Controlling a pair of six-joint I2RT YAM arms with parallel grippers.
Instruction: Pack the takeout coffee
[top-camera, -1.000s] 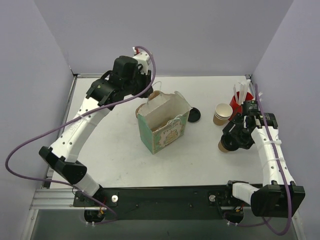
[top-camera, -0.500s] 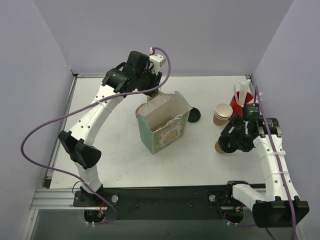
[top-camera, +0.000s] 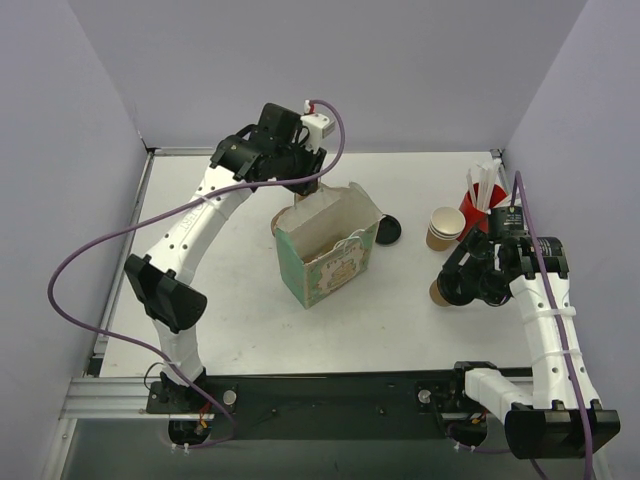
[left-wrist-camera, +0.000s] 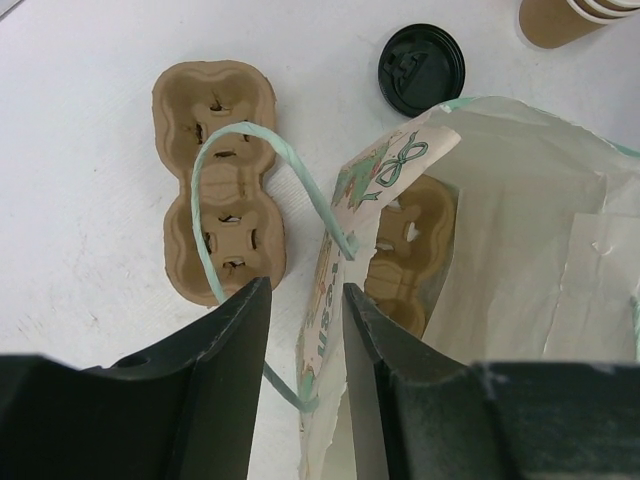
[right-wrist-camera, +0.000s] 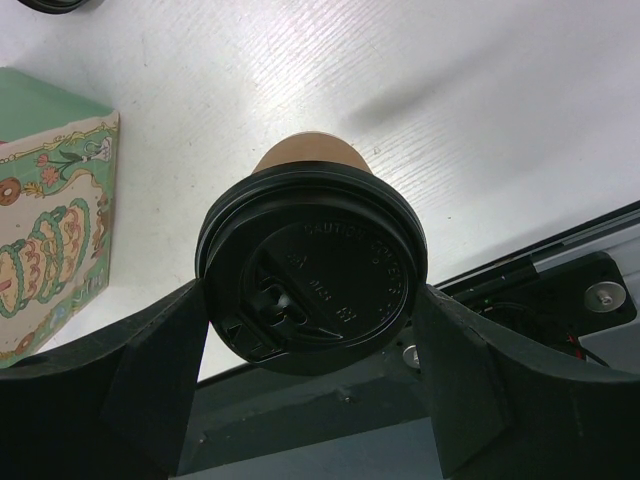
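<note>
The takeout coffee is a brown paper cup with a black lid. My right gripper is shut on it at the lid, right of the bag in the top view. The green printed paper bag stands open mid-table. My left gripper is over the bag's back rim. Its jaws stand narrowly apart astride the bag wall and the green handle, with a gap on the left side. A pulp cup carrier lies inside the bag.
A second pulp carrier lies on the table behind the bag. A loose black lid sits right of the bag. A stack of brown cups and a red cup of white sticks stand at the back right.
My left arm lowered its gripper over the bag's back rim. My right gripper shifted slightly with the lidded cup in it.
</note>
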